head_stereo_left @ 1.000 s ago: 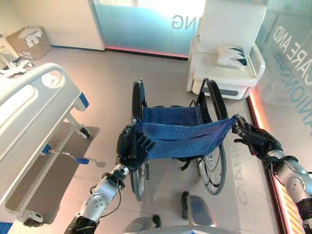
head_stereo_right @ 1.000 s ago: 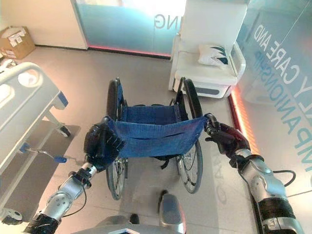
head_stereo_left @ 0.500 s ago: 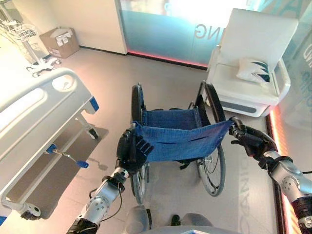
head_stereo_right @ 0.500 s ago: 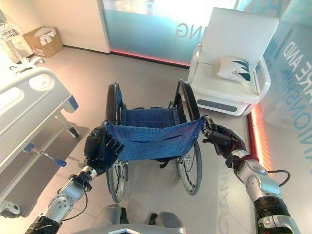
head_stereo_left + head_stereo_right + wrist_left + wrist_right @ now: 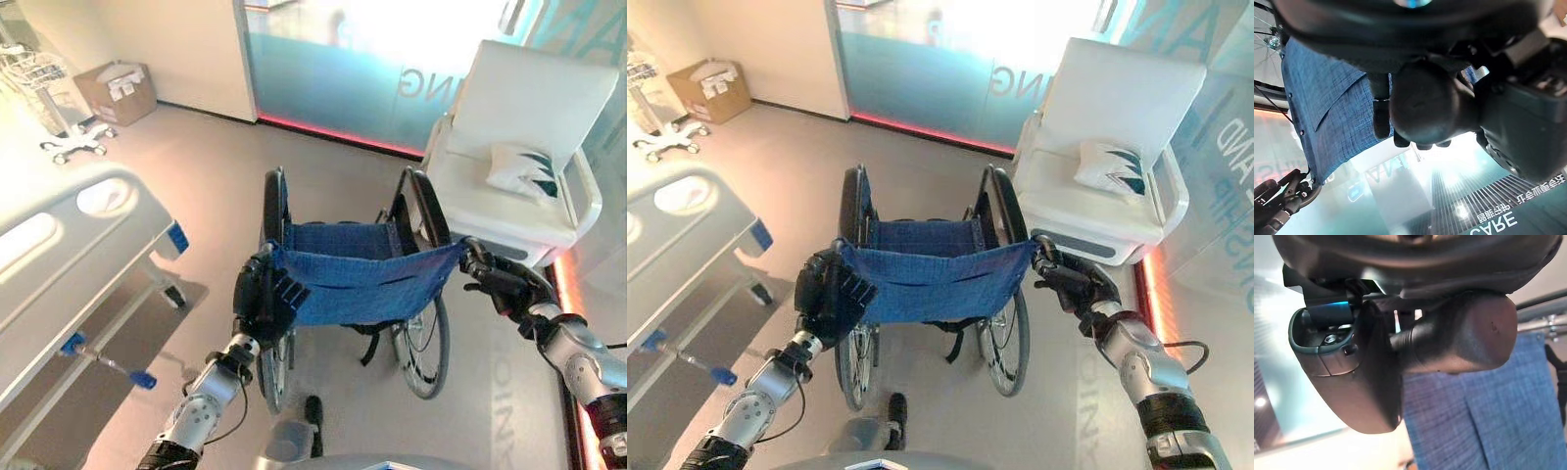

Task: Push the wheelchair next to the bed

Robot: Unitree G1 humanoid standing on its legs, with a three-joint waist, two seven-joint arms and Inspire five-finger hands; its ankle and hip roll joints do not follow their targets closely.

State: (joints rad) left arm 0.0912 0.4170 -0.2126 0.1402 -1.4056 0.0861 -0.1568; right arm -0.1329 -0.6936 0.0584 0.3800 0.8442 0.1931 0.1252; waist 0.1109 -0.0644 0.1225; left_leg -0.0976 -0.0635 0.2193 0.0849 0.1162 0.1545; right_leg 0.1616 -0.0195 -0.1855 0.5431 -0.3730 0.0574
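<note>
The wheelchair point(image 5: 358, 279) stands straight ahead of me, with a blue cloth backrest, a blue seat and two large black wheels. My left hand point(image 5: 263, 299) is shut on its left push handle, fingers curled over the backrest's edge. On the other side my right hand point(image 5: 505, 284) is shut on the right push handle. The white hospital bed point(image 5: 59, 245) lies to the left, its foot end about a wheel's width from the chair. In the left wrist view the left hand point(image 5: 1422, 105) shows against the blue backrest point(image 5: 1322, 107).
A white armchair point(image 5: 529, 147) with a cushion stands at the back right beside a glass wall. A cardboard box point(image 5: 118, 90) and a wheeled stand point(image 5: 49, 117) are at the far left. A blue-tipped crank point(image 5: 142, 378) sticks out under the bed.
The whole picture has shifted: the bed has slid toward the lower left and the armchair toward the right. Both hands stay closed on the wheelchair's handles.
</note>
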